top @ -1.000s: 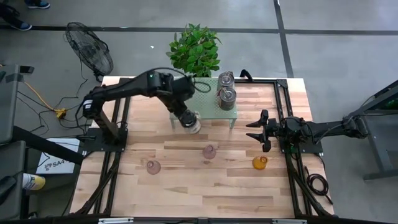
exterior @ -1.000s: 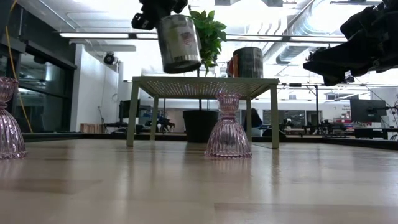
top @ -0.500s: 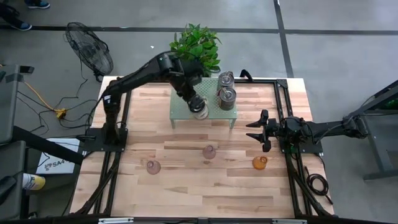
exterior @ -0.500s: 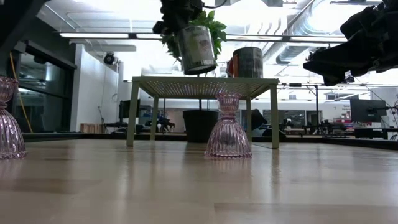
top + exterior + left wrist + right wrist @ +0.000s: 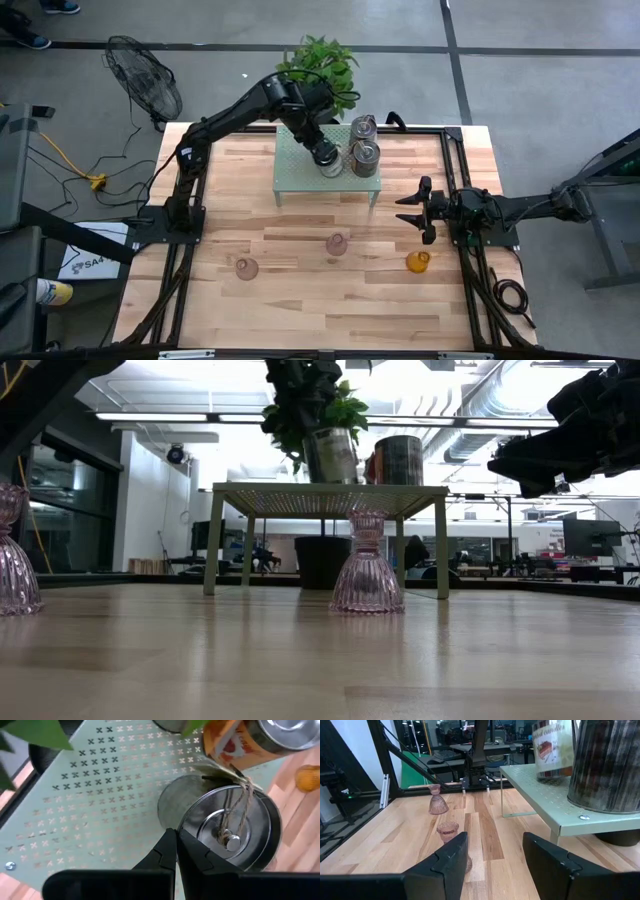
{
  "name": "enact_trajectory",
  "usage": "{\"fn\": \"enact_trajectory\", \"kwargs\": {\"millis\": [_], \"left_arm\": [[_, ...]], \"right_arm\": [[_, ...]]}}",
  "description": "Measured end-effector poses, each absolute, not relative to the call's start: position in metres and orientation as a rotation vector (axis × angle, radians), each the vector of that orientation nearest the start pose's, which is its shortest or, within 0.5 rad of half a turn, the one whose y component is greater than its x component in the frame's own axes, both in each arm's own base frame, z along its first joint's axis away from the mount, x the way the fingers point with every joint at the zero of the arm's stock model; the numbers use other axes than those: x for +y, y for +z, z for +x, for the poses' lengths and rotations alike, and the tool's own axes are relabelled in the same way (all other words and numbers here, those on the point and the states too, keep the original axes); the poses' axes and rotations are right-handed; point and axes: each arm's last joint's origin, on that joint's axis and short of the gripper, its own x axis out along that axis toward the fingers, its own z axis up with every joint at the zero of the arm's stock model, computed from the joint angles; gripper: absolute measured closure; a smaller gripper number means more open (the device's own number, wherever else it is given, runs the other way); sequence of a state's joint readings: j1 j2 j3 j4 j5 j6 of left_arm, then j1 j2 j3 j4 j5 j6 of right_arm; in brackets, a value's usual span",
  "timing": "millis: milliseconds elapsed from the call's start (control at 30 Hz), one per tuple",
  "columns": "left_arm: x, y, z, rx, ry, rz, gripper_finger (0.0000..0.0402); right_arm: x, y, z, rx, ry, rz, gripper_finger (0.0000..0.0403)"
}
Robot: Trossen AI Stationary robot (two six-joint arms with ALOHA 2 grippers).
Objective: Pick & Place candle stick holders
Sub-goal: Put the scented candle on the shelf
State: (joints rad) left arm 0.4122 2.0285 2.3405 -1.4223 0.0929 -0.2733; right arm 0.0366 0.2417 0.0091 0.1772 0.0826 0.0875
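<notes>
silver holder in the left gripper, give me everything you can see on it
The silver holder is a shiny round metal cup with a raised stud at its centre and a twine-tied paper tag. The left gripper is shut on its rim, holding it tilted over the green perforated shelf, beside two other silver holders. Whether it touches the shelf is unclear.

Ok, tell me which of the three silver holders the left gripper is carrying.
The silver holder nearest the shelf's middle, pinched by its rim in the left gripper just above the surface. The other two silver holders stand free at the right end.
</notes>
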Motion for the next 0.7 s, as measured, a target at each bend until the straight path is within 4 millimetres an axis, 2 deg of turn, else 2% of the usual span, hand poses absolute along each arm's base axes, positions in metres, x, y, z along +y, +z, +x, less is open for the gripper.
{"fn": "enact_trajectory", "kwargs": {"millis": [700], "left_arm": [[0.1581, 0.3848, 0.3615, 1.047, 0.452, -0.536, 0.0401]], "right_arm": [[0.0017, 0.1632, 0.1124, 0.054, -0.048, 0.085, 0.0217]]}}
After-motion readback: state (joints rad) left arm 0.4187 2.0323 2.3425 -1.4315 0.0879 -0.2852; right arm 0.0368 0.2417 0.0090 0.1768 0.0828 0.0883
